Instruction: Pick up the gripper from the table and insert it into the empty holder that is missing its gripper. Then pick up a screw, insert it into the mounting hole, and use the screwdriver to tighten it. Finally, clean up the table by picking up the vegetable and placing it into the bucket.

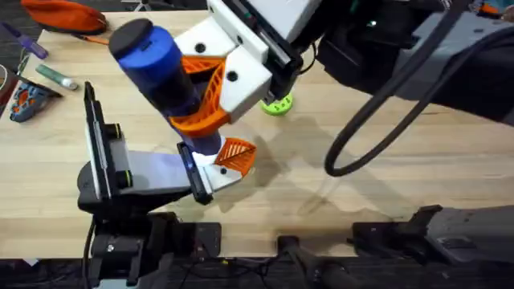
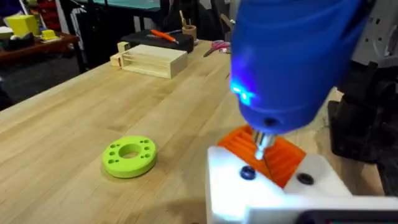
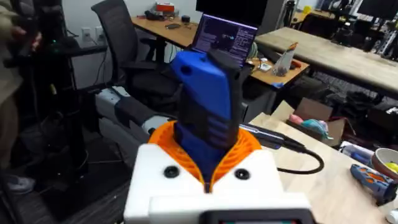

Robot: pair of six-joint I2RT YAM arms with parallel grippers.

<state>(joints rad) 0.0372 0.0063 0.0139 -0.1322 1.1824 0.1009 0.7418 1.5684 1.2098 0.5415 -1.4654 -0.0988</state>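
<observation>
The blue screwdriver (image 1: 157, 64) stands tilted over the table (image 1: 385, 193), with my right gripper (image 1: 194, 98) shut around its body; the right wrist view shows it between the orange pads (image 3: 208, 155). Its metal tip (image 2: 263, 142) bears down on my left gripper (image 1: 229, 160), where an orange wedge (image 1: 236, 152) sits in the white holder (image 1: 215, 180). A blue light glows on the screwdriver (image 2: 244, 96). The left gripper (image 2: 266, 163) looks shut with nothing between its pads. A small green stick, probably the vegetable (image 1: 56, 75), lies at the far left. The bucket's rim (image 3: 387, 163) shows at one edge.
A lime-green ring disc (image 1: 277, 104) lies just behind the grippers. An orange bag (image 1: 64, 14) and a blue-orange toy (image 1: 28, 101) sit at the far left. A black cable (image 1: 345, 148) loops over the right half. A wooden block (image 2: 149, 59) stands further back.
</observation>
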